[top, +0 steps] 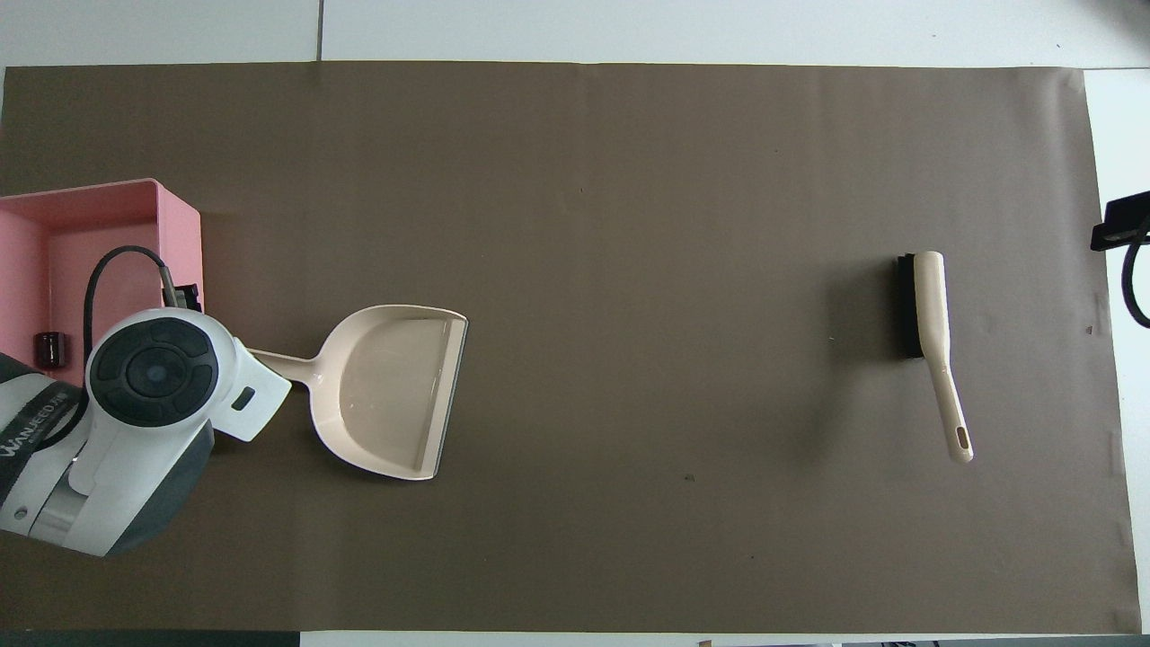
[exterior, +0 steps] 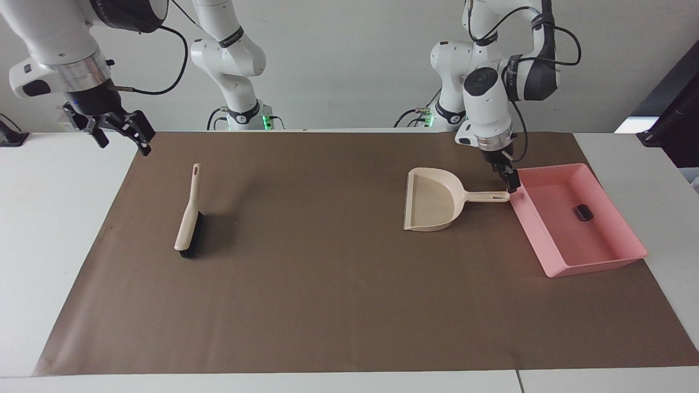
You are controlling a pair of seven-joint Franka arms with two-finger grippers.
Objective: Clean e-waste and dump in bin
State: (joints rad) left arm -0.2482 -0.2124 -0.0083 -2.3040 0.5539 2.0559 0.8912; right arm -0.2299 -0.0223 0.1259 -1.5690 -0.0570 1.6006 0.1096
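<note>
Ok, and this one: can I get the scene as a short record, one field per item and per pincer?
e-waste: lying inside the bin
bin: on the mat, at the left arm's end of the table
dustpan: flat on the mat beside the bin, handle pointing at it, nothing visible in it
brush: lying on the mat toward the right arm's end
left pincer: over the dustpan's handle end
right pincer: raised, open, holding nothing
</note>
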